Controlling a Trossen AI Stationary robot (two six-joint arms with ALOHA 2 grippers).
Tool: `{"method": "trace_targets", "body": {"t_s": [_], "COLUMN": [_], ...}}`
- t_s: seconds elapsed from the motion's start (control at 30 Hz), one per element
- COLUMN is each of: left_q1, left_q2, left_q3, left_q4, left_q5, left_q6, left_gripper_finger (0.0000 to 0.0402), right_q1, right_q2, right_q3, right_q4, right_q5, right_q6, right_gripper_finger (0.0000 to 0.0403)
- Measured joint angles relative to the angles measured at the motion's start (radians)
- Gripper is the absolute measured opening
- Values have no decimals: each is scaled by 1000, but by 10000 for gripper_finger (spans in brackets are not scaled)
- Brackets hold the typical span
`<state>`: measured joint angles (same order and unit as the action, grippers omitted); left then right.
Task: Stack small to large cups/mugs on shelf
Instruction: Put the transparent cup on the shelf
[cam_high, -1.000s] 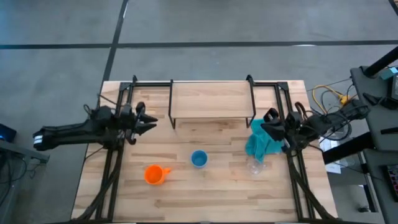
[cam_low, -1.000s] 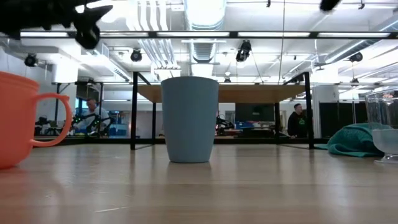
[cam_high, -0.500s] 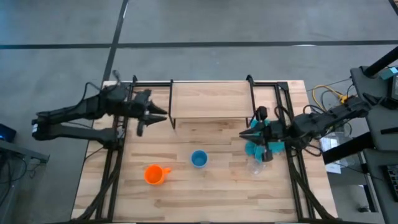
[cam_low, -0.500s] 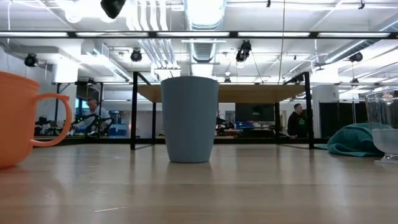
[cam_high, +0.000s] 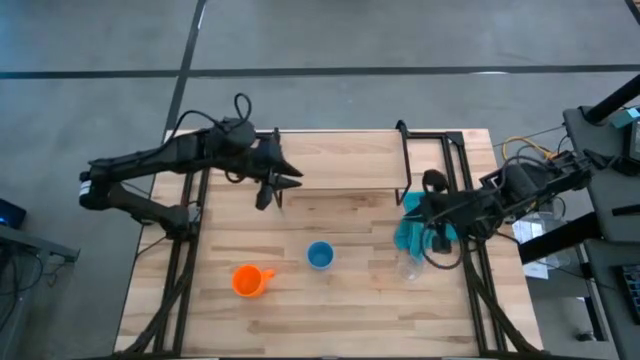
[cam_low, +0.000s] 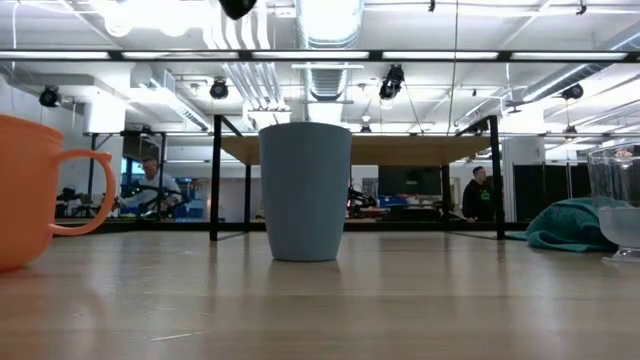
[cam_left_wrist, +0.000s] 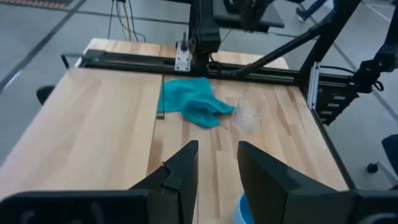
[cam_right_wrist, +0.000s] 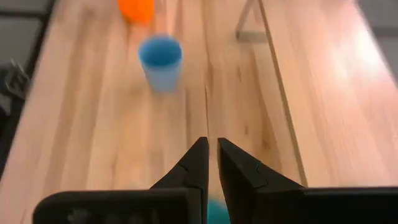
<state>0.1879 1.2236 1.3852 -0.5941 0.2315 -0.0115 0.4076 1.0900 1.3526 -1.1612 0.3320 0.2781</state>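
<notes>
Left gripper (cam_high: 283, 183) now hangs over the shelf's (cam_high: 340, 160) left front corner, fingers a little apart, holding nothing; a second ago it sat back at the table's (cam_high: 350, 310) left edge, so the left arm has swung inward and toward the back. The left wrist view looks along the shelf toward the teal cloth (cam_left_wrist: 194, 104) and clear cup (cam_left_wrist: 250, 113).

Orange mug (cam_high: 250, 280) stands front-left on the table, handle toward the blue cup (cam_high: 320, 256), which stands just right of it near centre. Neither has moved; both are well apart from the shelf, which is bare.

Clear cup (cam_high: 413, 267) stands right of the blue cup, just beside the teal cloth (cam_high: 418, 228).

Right gripper (cam_high: 414, 210) hovers over the cloth, fingers nearly pressed together, empty. Its wrist view faces the blue cup (cam_right_wrist: 161, 60).

Judgement: both arms are only approaching; no cup is grasped, stacking not yet begun.
</notes>
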Motion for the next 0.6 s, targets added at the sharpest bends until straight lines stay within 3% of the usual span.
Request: {"method": "trace_targets", "body": {"t_s": [0.13,0.33,0.6], "left_q1": [0,0,0], "left_q2": [30,33,-25], "left_q3": [50,114,113], "left_q4": [-1,3,-13], "left_q5": [0,0,0], "left_q6": [28,75,76], "left_gripper_finger": [99,99,99], "right_q1": [0,0,0], "right_q2": [31,78,191], "right_q3": [13,-65,-133], "right_q4": [-124,-127,-119], "right_q5": [-97,-230,-230], "right_q6": [66,70,77], "right_gripper_finger": [29,29,29]}}
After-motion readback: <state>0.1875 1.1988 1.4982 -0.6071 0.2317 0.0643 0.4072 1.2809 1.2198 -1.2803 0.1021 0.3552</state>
